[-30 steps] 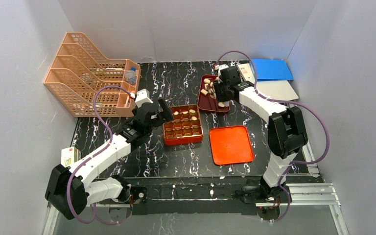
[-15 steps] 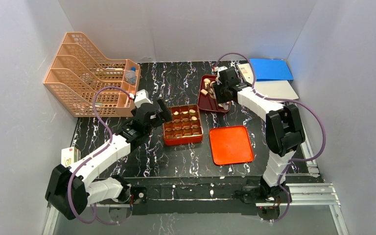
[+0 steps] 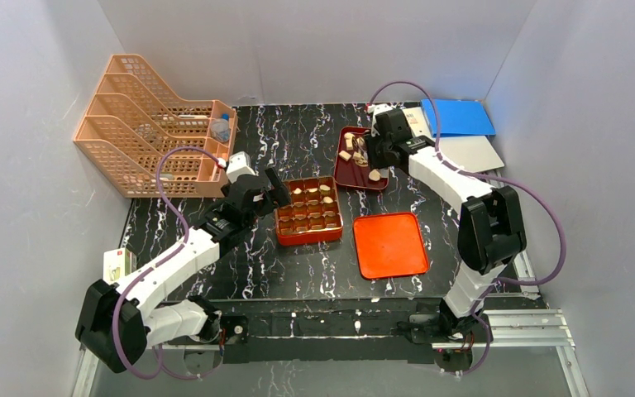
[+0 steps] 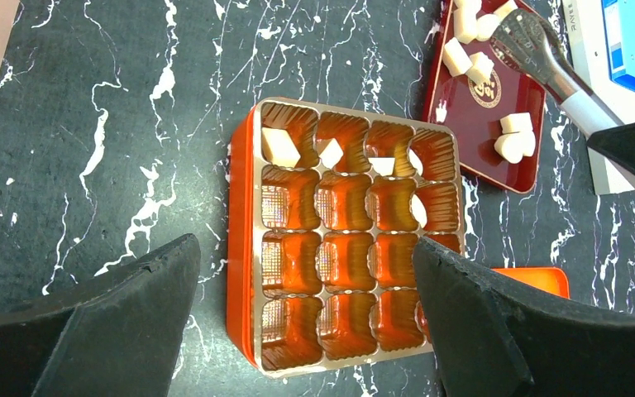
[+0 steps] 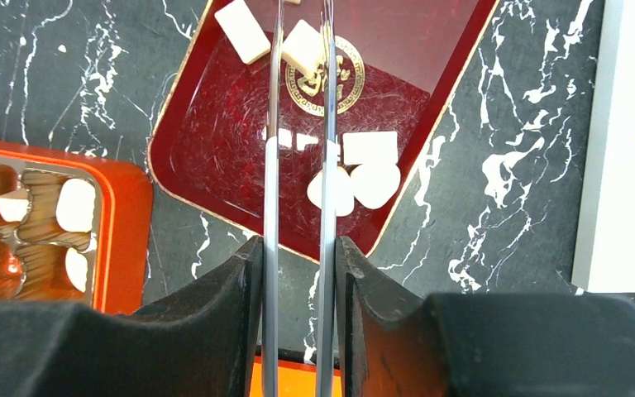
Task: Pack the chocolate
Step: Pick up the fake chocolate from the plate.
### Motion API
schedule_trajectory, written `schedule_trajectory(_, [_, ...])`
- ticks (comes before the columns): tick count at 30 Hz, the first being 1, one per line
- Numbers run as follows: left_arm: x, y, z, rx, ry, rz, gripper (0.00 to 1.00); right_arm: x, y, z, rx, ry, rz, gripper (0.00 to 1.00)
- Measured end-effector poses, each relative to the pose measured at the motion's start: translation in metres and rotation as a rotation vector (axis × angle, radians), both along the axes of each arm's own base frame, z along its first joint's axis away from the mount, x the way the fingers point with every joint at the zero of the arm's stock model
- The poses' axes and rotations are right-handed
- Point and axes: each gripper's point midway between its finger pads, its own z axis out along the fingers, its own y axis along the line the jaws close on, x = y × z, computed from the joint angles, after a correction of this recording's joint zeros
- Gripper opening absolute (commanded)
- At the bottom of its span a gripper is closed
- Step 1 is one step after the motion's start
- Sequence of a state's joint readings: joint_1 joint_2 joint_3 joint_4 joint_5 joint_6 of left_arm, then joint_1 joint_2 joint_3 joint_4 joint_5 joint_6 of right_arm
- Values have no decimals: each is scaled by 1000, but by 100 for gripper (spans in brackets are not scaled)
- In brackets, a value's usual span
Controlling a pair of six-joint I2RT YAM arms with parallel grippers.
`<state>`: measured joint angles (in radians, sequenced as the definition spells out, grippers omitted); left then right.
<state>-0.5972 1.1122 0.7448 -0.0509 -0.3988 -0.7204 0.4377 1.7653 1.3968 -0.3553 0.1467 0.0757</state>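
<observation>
Pale chocolate pieces (image 5: 372, 149) lie in the dark red tray (image 5: 231, 141), and a few (image 4: 279, 145) sit in the far compartments of the orange-red box (image 4: 241, 248). My right gripper (image 5: 299, 248) is shut on metal tongs (image 5: 273, 165) whose tips reach over the tray, with one square piece (image 5: 304, 45) on the tray below them. Seen from the top, the right gripper (image 3: 378, 149) is at the tray (image 3: 349, 175). My left gripper (image 4: 304, 244) is open and empty, hovering beside the box's far left corner; from the top it (image 3: 277, 188) sits at the box's (image 3: 308, 231) left side.
An orange lid (image 3: 390, 245) lies right of the box. A peach mesh file organiser (image 3: 153, 124) stands at the back left. A blue folder (image 3: 459, 116) and a pale board (image 3: 471, 153) lie at the back right. A small carton (image 3: 117, 263) sits at the left edge.
My right wrist has risen a little, and the tongs now point across the tray toward its far left. The left arm has not moved.
</observation>
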Motion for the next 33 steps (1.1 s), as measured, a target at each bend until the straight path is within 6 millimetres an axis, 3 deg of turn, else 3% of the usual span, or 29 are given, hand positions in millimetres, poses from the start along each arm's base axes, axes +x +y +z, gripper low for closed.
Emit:
schedule_trajectory(8, [-2,1,1,-5,2,3,97,-4,-2,15,14,-23,-2,1])
schedule_trajectory(12, [-3,1,2,-8,3,4,97,-7,-3,13,12,-17,-3,21])
schedule_trajectory(21, [-3,1,3,-12,2,6,97,-15,-5,5,5,20,-2,40])
schedule_trajectory(33, [-3,1,3,-12,2,6,97,-12,-3,-6,-2,49,-5,44])
